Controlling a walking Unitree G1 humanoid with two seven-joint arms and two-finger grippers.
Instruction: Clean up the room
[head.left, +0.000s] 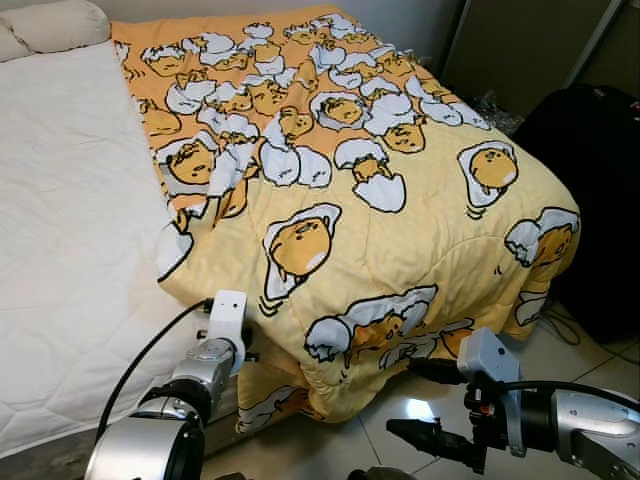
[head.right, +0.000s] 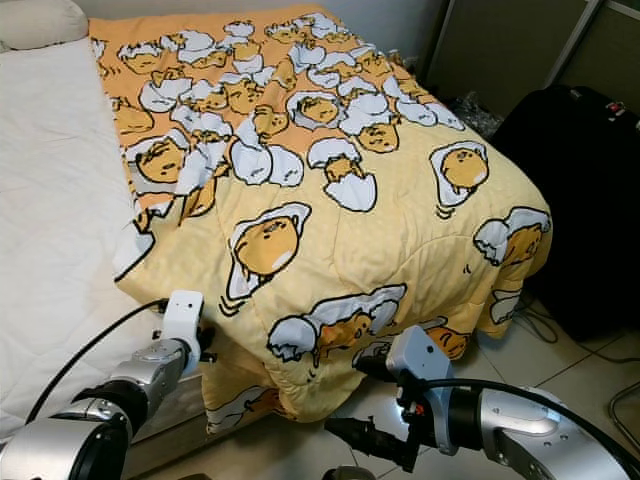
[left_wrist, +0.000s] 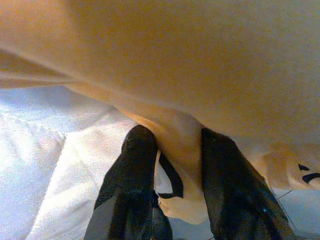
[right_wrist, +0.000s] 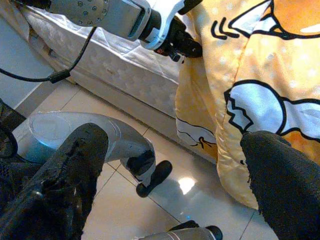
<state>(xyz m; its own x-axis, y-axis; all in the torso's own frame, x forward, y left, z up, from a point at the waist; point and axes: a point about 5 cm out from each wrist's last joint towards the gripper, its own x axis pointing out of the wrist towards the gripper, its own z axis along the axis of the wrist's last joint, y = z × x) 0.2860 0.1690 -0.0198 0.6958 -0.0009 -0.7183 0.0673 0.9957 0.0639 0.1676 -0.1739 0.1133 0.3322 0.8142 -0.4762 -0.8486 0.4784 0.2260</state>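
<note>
Yellow quilt (head.left: 380, 190) printed with egg cartoons, spread over the right half of the bed and hanging over the foot end and near corner toward the tiled floor (head.left: 400, 425). Bare white mattress (head.left: 70, 250) on the left half, with a pillow (head.left: 50, 25) at the far left corner. Quilt's left edge folded back in an uneven line along the middle of the bed.

Left gripper (left_wrist: 172, 165) at the near edge of the quilt, low by the mattress side, jaws clamped on a fold of yellow fabric; black fingers (left_wrist: 130, 180) pressed against either side of the pinched cloth, white mattress just beside. Left arm's silver wrist and white camera block (head.left: 225, 315) touching the quilt's hanging edge, black cable looping back from it.

Right gripper (right_wrist: 170, 170) low over the floor, just beside the hanging corner of the quilt, jaws wide apart and holding nothing; one finger (right_wrist: 280, 170) close in front of the draped fabric, not clearly touching.

Black suitcase (head.left: 590, 180) against the right side, near the foot of the bed. Dark wardrobe door (head.left: 520, 50) behind it.
</note>
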